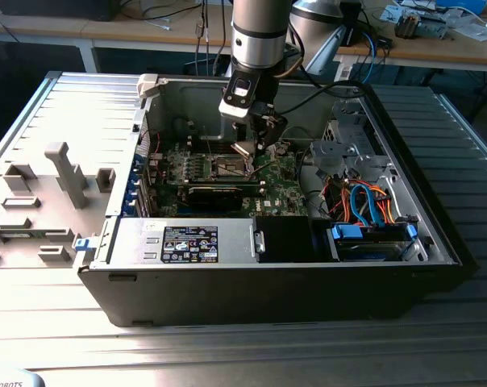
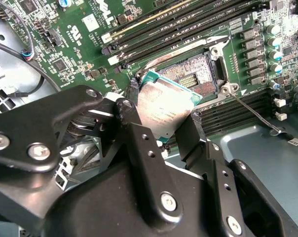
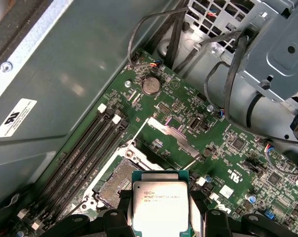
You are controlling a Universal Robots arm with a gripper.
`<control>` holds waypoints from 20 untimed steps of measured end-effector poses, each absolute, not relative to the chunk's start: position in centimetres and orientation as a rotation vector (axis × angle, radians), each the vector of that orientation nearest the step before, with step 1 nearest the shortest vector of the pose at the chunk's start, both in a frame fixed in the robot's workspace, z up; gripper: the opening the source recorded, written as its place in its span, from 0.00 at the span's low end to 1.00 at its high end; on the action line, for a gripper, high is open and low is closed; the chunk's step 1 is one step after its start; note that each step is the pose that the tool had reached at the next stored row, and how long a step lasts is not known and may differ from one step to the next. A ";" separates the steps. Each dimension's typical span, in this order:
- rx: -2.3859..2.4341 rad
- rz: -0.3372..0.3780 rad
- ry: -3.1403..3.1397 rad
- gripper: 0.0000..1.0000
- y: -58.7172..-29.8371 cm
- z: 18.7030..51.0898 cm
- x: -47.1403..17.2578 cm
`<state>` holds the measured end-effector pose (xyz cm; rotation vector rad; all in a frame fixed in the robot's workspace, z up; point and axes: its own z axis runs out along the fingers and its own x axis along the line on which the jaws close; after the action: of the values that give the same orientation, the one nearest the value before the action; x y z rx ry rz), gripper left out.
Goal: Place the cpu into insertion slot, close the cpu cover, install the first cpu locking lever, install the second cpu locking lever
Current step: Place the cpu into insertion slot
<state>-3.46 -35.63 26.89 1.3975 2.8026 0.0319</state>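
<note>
- Grey fixture blocks [image 1: 62, 173]: on the ribbed table [image 1: 243, 355], at the exterior view's left, apart from the case.
- Open computer case [image 1: 227, 290]: middle of the table, green board facing up inside.
- Gripper [image 1: 264, 141]: hangs from the arm over the board's middle, above the insertion slot [image 1: 227, 167].
- Drive cage [image 1: 348, 145] and orange and blue cables [image 1: 364, 201]: the case's end at the exterior view's right.
- Second wrist view: black fingers [image 2: 139, 143] are clamped on two opposite edges of the cpu [image 2: 164, 106], spread just the chip's width. The cpu is tilted, with one corner over the edge of the insertion slot [image 2: 198, 69] and not seated. The wire locking lever [image 2: 252, 112] lies swung away from the slot.
- First wrist view: the cpu [image 3: 160, 205] turns its silver face to the camera, its green edge toward the insertion slot [image 3: 122, 180], whose contact field is bare. A coin cell [image 3: 150, 85] sits farther along the board.
- Axis: the cpu is square, with no long side; the memory slots [image 2: 178, 19] run alongside the socket.
</note>
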 end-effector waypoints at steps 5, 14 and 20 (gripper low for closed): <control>1.402 0.032 2.801 0.54 -35.6 27.0 -3.5; 1.412 0.031 2.795 0.54 -35.6 27.1 -3.5; 1.419 0.030 2.791 0.54 -35.6 27.1 -3.5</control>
<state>-3.47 -35.63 27.07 1.4188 2.7913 0.0305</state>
